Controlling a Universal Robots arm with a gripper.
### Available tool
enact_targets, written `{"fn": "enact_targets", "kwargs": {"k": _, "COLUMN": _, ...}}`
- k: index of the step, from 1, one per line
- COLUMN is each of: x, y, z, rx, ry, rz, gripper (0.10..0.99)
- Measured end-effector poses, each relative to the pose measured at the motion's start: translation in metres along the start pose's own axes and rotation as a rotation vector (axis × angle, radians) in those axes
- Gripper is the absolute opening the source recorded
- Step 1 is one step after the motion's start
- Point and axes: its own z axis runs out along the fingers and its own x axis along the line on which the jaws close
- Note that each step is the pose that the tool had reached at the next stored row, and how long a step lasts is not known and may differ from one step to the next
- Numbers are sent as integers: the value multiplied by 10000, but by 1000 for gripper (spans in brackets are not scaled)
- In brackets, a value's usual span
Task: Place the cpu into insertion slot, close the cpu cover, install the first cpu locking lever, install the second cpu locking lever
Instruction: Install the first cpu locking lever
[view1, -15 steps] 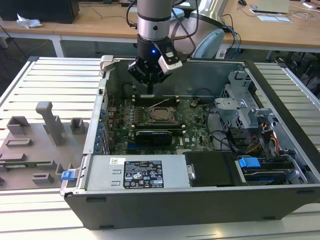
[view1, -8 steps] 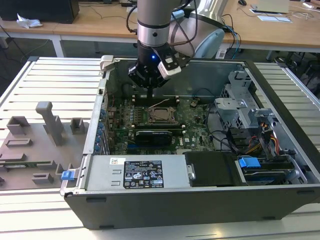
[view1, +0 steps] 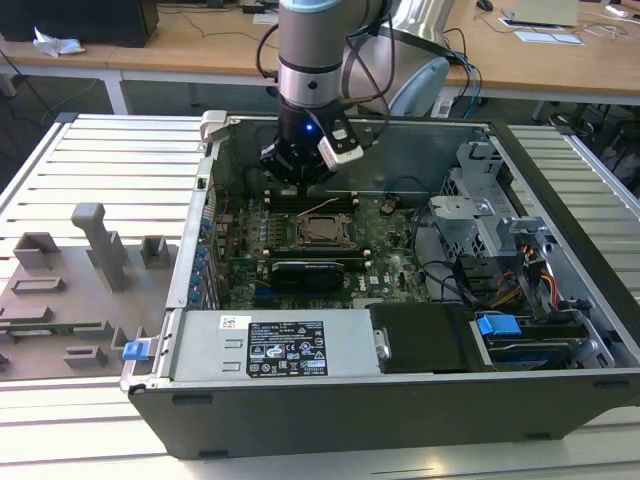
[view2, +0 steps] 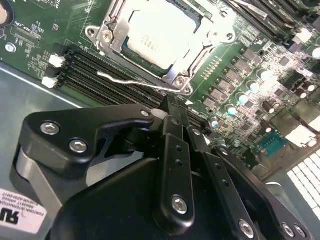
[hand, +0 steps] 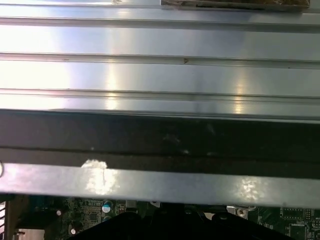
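My pincer (view2: 172, 107) hangs inside the open computer case (view1: 560, 210), low over the far edge of the green motherboard (view1: 390, 250), and in the second wrist view its two black fingers (view2: 175, 150) are pressed together with nothing pinched between them. Just past their tips lies a thin wire locking lever (view2: 135, 82), running along the near side of the insertion slot (view2: 107, 37) beside the black memory slots (view2: 85, 67). The cpu (view2: 155, 35) sits in that slot, its pale silver top facing up, and the cpu cover (view2: 202, 42) lies flat around it, framing the chip through its window (whether the lever is hooked under its catch I cannot tell). In the exterior view the slot (view1: 322, 232) is near the middle of the board, just in front of my pincer (view1: 300, 175). The first wrist view shows the ribbed metal tabletop (hand: 160, 75) and the case's dark rim (hand: 160, 140).
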Motion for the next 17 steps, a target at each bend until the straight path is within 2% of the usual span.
{"fn": "enact_targets", "kwargs": {"k": 8, "x": -77, "y": 23, "z": 85, "rx": -2, "ry": 18, "rz": 0, "gripper": 106}}
{"fn": "enact_targets", "kwargs": {"k": 17, "x": -217, "y": 36, "z": 157, "rx": -2, "ry": 58, "rz": 2, "gripper": 106}}
